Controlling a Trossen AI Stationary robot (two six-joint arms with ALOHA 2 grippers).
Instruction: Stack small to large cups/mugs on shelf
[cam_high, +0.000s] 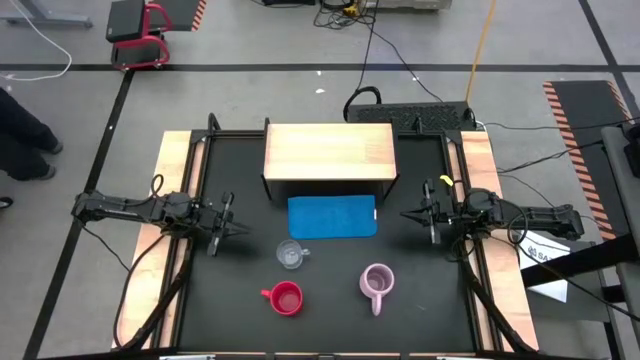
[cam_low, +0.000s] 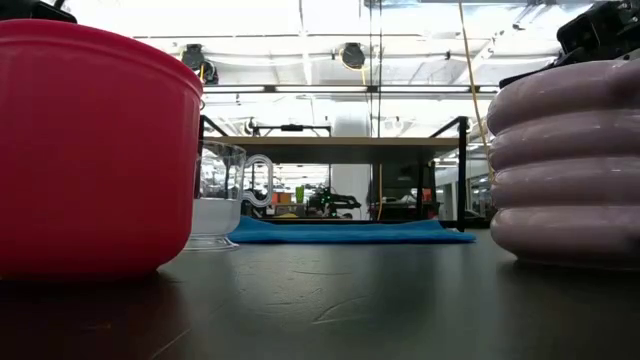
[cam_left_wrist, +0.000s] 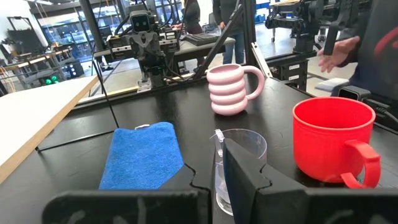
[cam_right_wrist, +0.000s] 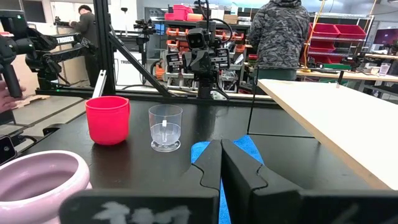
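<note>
From above, the shelf (cam_high: 330, 155) stands at the back of the counter (cam_high: 250, 320) with the blue mat (cam_high: 332, 217) just in front, and the glass cup (cam_high: 291, 255), red mug (cam_high: 286, 298) and lilac mug (cam_high: 376, 282) sit apart in the open front (free counter all round them), between the left tool (cam_high: 226, 222) and right tool (cam_high: 430, 218) at either side. At counter level the red mug (cam_low: 95, 150) and lilac mug (cam_low: 565, 165) are cut off by the edges. Only the right wrist view shows its own fingers pressed together, clenched on nothing.

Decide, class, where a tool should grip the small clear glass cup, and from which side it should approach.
Grip the clear glass cup across its rim from above. It stands upright and open-topped, its handle toward the right arm's side, with free table around it. The left tool, slightly open and nearest, looks best placed; the red mug stands well apart, so a straight descent should clear it.
</note>
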